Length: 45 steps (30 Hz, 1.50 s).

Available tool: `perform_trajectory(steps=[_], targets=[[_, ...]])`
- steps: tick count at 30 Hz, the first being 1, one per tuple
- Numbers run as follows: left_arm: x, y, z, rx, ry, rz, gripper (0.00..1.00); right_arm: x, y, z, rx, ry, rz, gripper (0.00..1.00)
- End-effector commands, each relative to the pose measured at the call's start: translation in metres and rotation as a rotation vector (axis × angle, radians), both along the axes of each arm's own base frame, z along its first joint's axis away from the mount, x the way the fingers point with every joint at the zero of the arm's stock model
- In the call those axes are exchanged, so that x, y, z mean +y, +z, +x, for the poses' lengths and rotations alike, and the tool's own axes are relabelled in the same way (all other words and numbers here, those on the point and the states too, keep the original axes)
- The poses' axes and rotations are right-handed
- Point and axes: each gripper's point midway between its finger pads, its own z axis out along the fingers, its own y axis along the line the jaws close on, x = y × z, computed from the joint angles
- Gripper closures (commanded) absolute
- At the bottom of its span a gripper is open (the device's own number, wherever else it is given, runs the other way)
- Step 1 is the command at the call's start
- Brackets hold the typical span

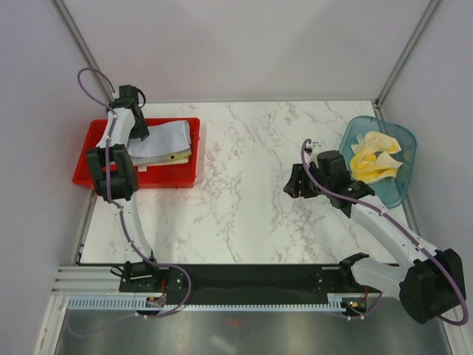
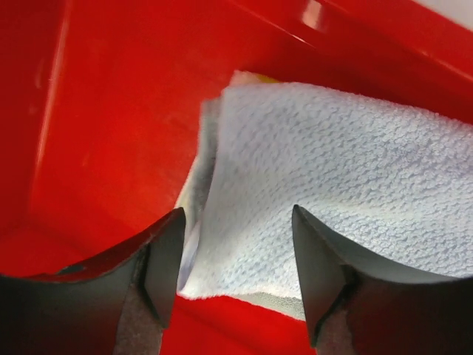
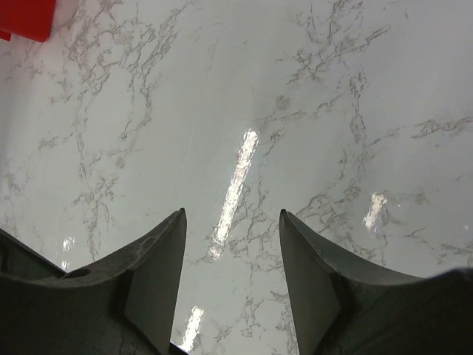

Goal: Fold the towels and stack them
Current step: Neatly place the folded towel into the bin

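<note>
A stack of folded towels (image 1: 168,142), light grey on top with pale yellow and white beneath, lies in the red tray (image 1: 181,178). My left gripper (image 1: 139,132) hovers open over the stack's left edge; in the left wrist view the grey towel (image 2: 347,177) lies between and beyond the open fingertips (image 2: 168,244), untouched. Crumpled pale yellow towels (image 1: 375,157) sit in the teal basket (image 1: 403,177). My right gripper (image 1: 294,181) is open and empty above the bare marble, left of the basket; the right wrist view shows only the table (image 3: 244,96) between its fingers (image 3: 307,251).
The red tray stands at the table's far left, its corner showing in the right wrist view (image 3: 26,18). The teal basket stands at the far right. Grey walls with metal posts (image 1: 77,41) enclose the marble table (image 1: 244,185).
</note>
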Motion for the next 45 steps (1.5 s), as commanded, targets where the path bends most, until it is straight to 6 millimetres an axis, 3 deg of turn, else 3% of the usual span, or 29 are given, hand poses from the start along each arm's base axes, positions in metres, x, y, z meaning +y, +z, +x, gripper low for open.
perform_trajectory(steps=[1, 2, 5, 8, 9, 11, 13, 14, 15, 20, 25, 31, 37, 42, 43, 45], targets=[[0.026, 0.074, 0.008, -0.145, 0.060, 0.143, 0.32, 0.001, 0.017, 0.014, -0.061, -0.004, 0.000, 0.38], [0.027, 0.086, 0.006, -0.167, 0.073, 0.151, 0.31, 0.001, 0.017, 0.013, -0.062, -0.005, 0.001, 0.38], [0.026, 0.096, -0.003, -0.179, 0.082, 0.152, 0.30, 0.000, 0.021, 0.012, -0.076, -0.009, 0.006, 0.38], [0.016, 0.088, -0.009, -0.173, 0.076, 0.097, 0.32, -0.001, 0.024, 0.012, -0.084, -0.013, 0.007, 0.38], [0.009, 0.090, -0.007, -0.194, 0.057, 0.059, 0.33, -0.001, 0.023, 0.012, -0.082, -0.012, 0.008, 0.38], [-0.021, 0.076, -0.001, -0.216, -0.022, -0.094, 0.35, 0.000, 0.023, 0.013, -0.080, -0.016, 0.010, 0.38], [-0.053, 0.080, 0.016, -0.308, -0.133, -0.236, 0.37, 0.002, 0.025, 0.013, -0.081, -0.012, 0.023, 0.38], [-0.059, 0.067, 0.014, -0.300, -0.128, -0.261, 0.37, 0.003, 0.026, 0.013, -0.080, -0.014, 0.028, 0.38], [-0.060, 0.063, 0.014, -0.298, -0.119, -0.268, 0.37, 0.004, 0.028, 0.014, -0.084, -0.012, 0.036, 0.38], [-0.038, 0.006, -0.001, -0.150, 0.026, -0.204, 0.38, 0.003, 0.034, 0.017, -0.104, -0.024, 0.038, 0.38], [-0.022, -0.019, -0.030, -0.065, 0.120, -0.119, 0.38, -0.003, 0.046, 0.030, -0.127, -0.108, 0.043, 0.38], [-0.016, -0.013, -0.043, -0.057, 0.141, -0.110, 0.37, 0.001, 0.084, 0.042, -0.177, -0.164, 0.117, 0.39], [-0.016, 0.004, -0.046, -0.081, 0.154, -0.115, 0.37, -0.012, 0.099, 0.048, -0.212, -0.258, 0.115, 0.39], [-0.040, 0.036, -0.036, -0.179, 0.105, -0.220, 0.36, -0.047, 0.112, 0.068, -0.258, -0.445, 0.014, 0.38], [-0.048, 0.046, -0.033, -0.204, 0.090, -0.242, 0.36, -0.071, 0.116, 0.082, -0.267, -0.550, -0.042, 0.38], [-0.065, 0.056, -0.031, -0.227, 0.046, -0.288, 0.36, -0.098, 0.109, 0.092, -0.228, -0.637, -0.099, 0.38]])
